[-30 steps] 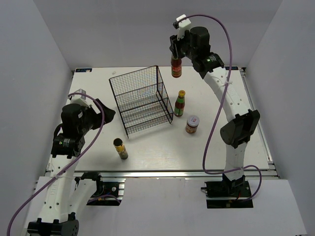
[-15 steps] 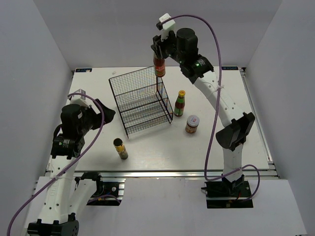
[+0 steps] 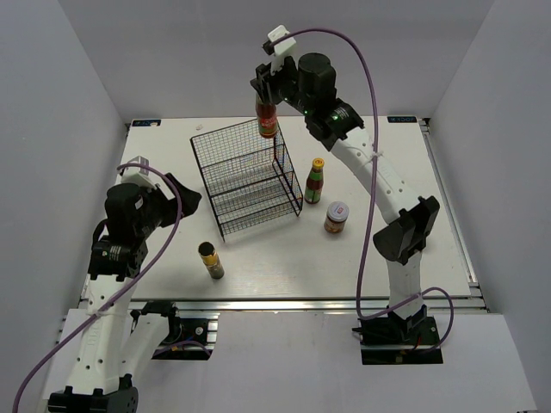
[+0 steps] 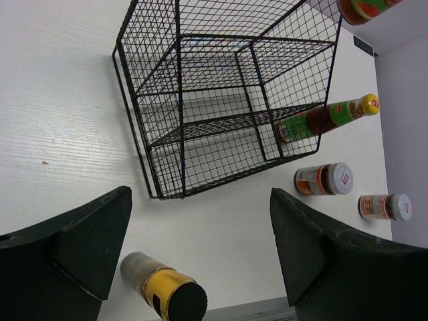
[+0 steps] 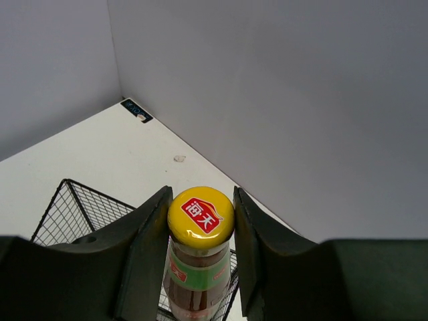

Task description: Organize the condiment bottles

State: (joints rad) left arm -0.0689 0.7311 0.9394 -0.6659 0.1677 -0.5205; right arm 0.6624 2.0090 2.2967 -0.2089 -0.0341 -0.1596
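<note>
Sauce bottle point(image 3: 268, 120), gripped in my right hand point(image 3: 269, 96), hangs over the empty rack point(image 3: 245, 176) beneath it; four other bottles point(image 4: 324, 119) wait outside.

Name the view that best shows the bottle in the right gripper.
Right wrist: the bottle is centred, yellow cap between the fingers. Top external shows it small above the rack; left wrist catches only its bottom end.

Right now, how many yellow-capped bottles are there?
2. The right gripper holds the first bottle above the rack's far edge. The second bottle stands on the table, just right of the rack. None seems hidden inside the rack.
</note>
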